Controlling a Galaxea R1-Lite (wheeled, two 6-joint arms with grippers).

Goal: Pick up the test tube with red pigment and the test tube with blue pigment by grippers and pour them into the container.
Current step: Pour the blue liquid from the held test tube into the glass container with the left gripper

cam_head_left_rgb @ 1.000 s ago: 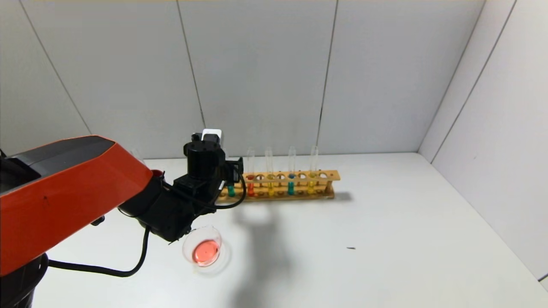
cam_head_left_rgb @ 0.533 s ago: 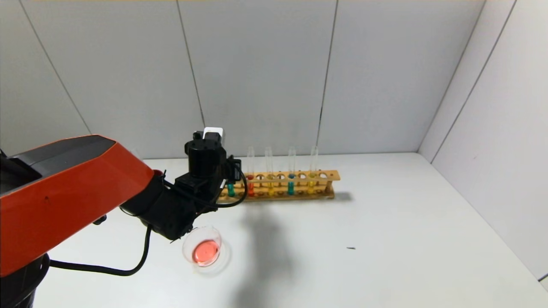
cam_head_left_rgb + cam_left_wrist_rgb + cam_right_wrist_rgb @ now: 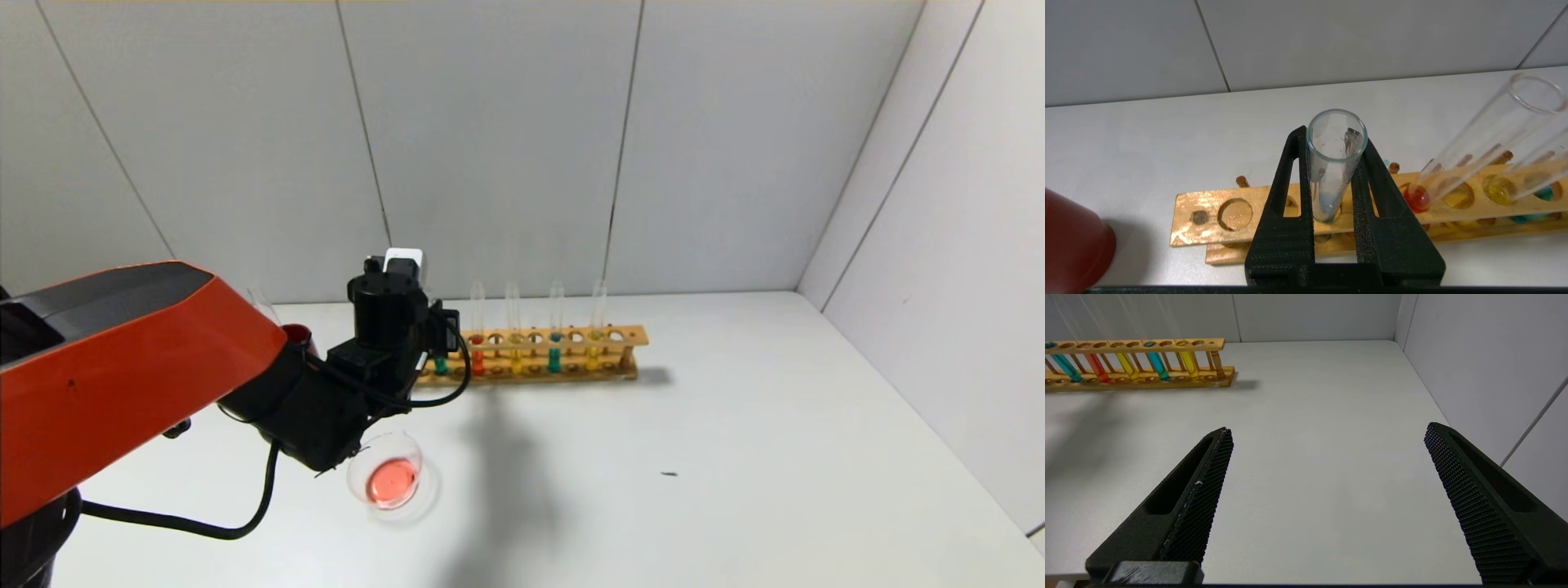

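My left gripper is shut on the test tube with blue pigment, which stands upright in a hole near the left end of the wooden rack. In the head view this gripper sits at the rack's left end, with the teal liquid below it. The test tube with red pigment stands in the rack just to the right and shows in the left wrist view. The container, a clear glass dish holding red liquid, sits on the table in front of the arm. My right gripper is open and empty over bare table.
The rack also holds a second teal tube and yellow tubes. A dark red cup stands left of the rack, behind my left arm. Grey walls close in at the back and right.
My left arm has shifted slightly to the left at the rack's left end. The tubes and the dish have not moved.
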